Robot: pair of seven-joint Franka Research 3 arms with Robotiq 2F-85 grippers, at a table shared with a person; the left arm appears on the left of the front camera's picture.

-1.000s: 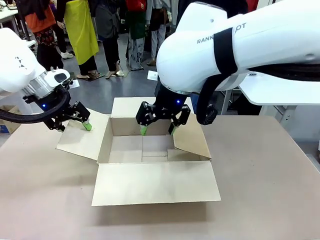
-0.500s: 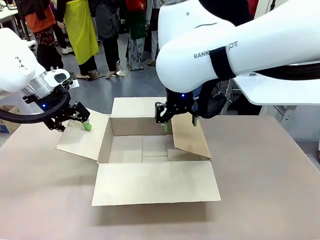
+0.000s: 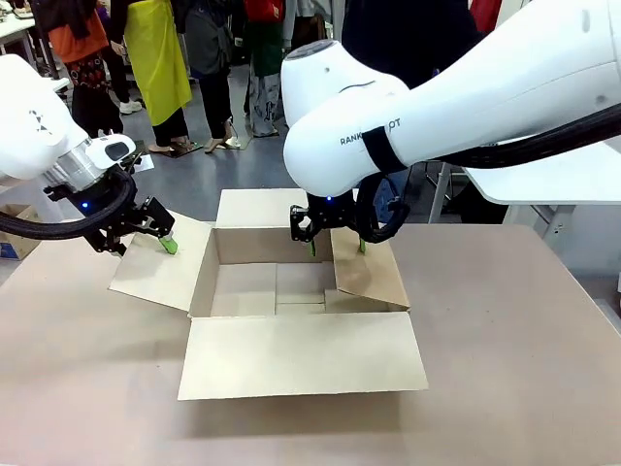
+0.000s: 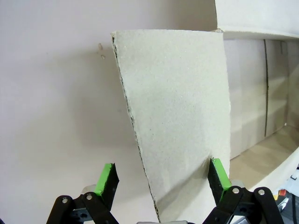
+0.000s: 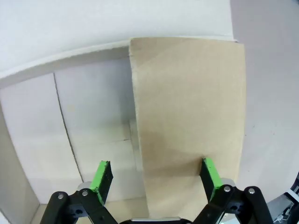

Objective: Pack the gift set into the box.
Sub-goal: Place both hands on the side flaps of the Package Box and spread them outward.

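The box [image 3: 301, 354] is a brown cardboard carton standing open mid-table, three flaps spread, the right one folded inward over the opening, and nothing inside it. My left gripper [image 3: 138, 243] is open at the left flap [image 3: 160, 267]. In the left wrist view its fingers [image 4: 218, 172] straddle that flap's [image 4: 177, 107] edge. My right gripper [image 3: 337, 246] is open over the far end of the right flap [image 3: 371, 274]. In the right wrist view this gripper [image 5: 157, 172] has the flap [image 5: 187, 107] between its green pads, with the box floor [image 5: 93, 121] to the left. The gift set is out of view.
The brown table [image 3: 514, 369] has free room right of and in front of the box. Several people [image 3: 155, 68] stand beyond the far edge. A white table [image 3: 543, 184] stands at the right behind my right arm.
My right gripper has swung from the back of the box's inside over to the right flap and now straddles it. The left arm has not moved.
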